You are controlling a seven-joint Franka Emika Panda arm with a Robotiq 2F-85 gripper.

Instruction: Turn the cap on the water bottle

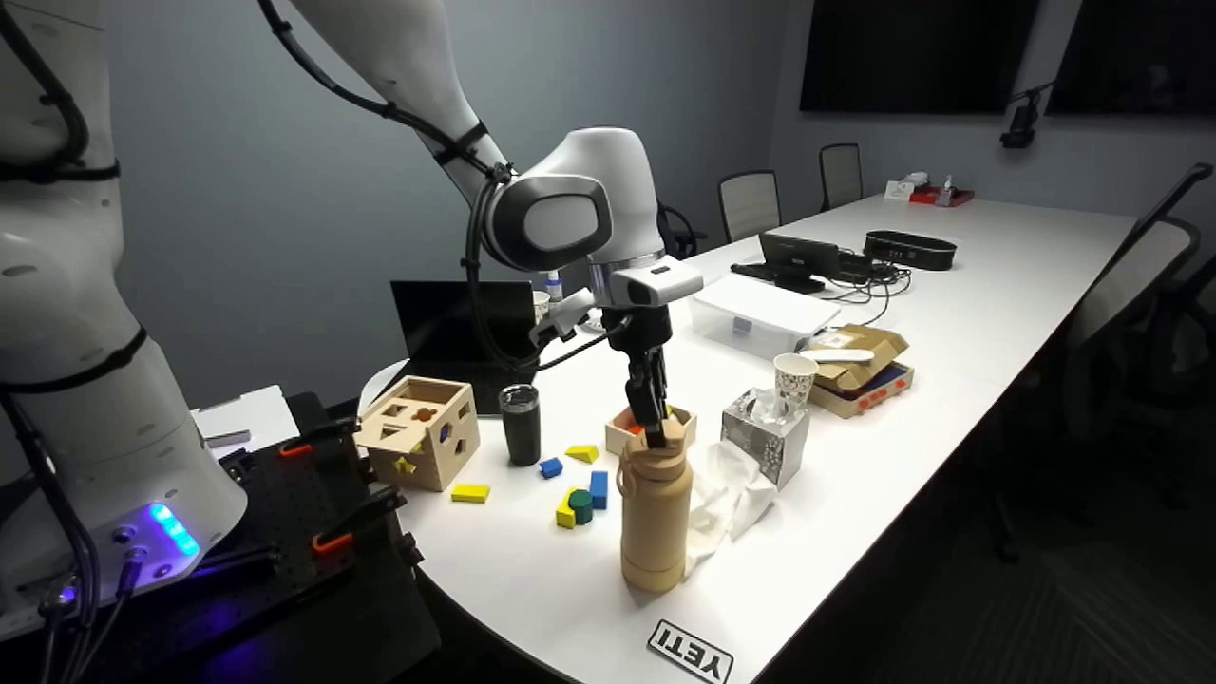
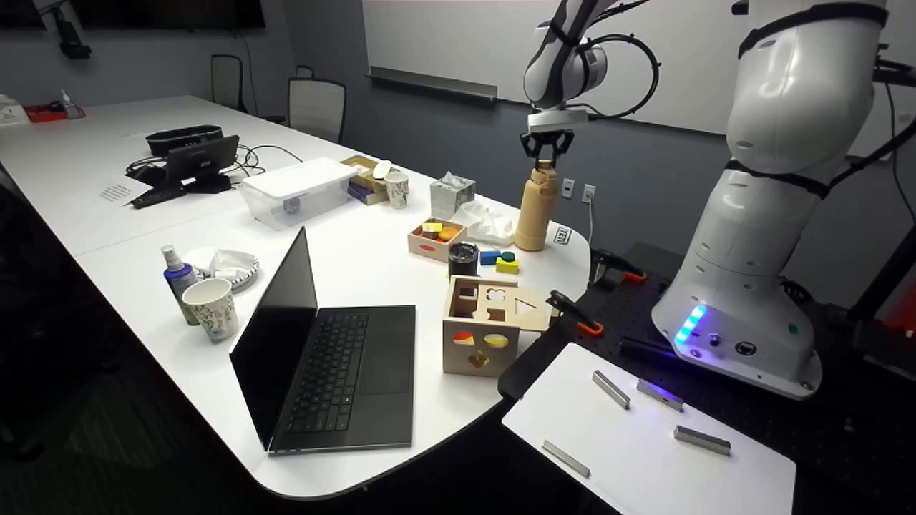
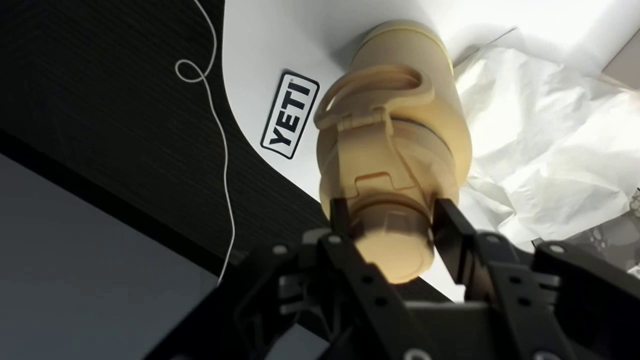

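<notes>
Patience, first of all, for turning the cap (image 3: 395, 257) of the water bottle (image 1: 655, 532): prob. the step in hand, judging from the place of the pincer (image 3: 392, 215) around it. Turn slowly, pls, about the upright axis of the bottle, w/o pulling sideways. Use a firm but moderate squeeze, b/c of the smooth-looking, round side of the cap and possible slipping. Watch also for a rotation of the whole bottle together w/ the cap, a real risk w/o any visible support at its body. If nec., release, go back and grip again. Mind the carry loop (image 3: 385, 97) too, apart from the fingers (image 3: 452, 227) at present, but maybe in the way during a wide turn.

Re position: cap at the very top of the bottle, between the two fingers in the wrist view, one on each side. As for the pincer: closed down to approx. the width of the cap, apparently touching and holding it; no way to tell the strength of this hold. Below, the bottle, upright on the worktop (image 2: 365, 265), near the edge, just beside crumpled white paper (image 1: 727, 496).
</notes>
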